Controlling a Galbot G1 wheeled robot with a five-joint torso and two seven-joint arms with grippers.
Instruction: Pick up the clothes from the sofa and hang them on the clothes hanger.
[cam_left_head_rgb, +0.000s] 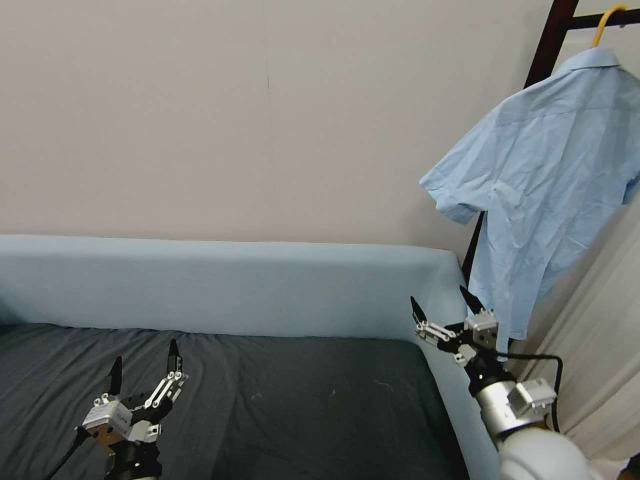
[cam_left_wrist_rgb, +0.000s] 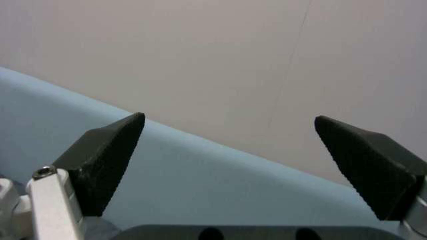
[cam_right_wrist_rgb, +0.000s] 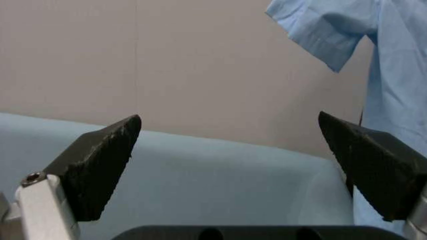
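We are holding the right gripper (cam_left_head_rgb: 439, 297) released, its two dark wedge-shaped fingers spread wide with nothing between them. The blue shirt (cam_left_head_rgb: 545, 170) is hanging above it and to its outer side, the lower hem falling just behind the fingertips, apart from them as far as we can tell. The shirt is draping from a yellow hanger (cam_left_head_rgb: 607, 22) hooked on a dark rack (cam_left_head_rgb: 553, 35), one short sleeve sticking out over the gripper. We are keeping the left gripper (cam_left_head_rgb: 145, 355) low and equally spread, gripping nothing, with the dark grey seat (cam_left_head_rgb: 300, 400) under it and the sofa (cam_left_head_rgb: 230, 285) backrest beyond its tips. We are judging the hanging step done: the garment is carrying its own weight on the hanger, and the stretch of seat around both grippers is offering nothing more to fetch. What may be left is only drawing the arms clear. The shirt is looking like thin, creased woven cloth, limp and quick to swing if brushed. The backrest is reading as smooth, pale blue, softly rounded padding, the seat as a matte, faintly wrinkled fabric, and the finger pads as ribbed rubber.
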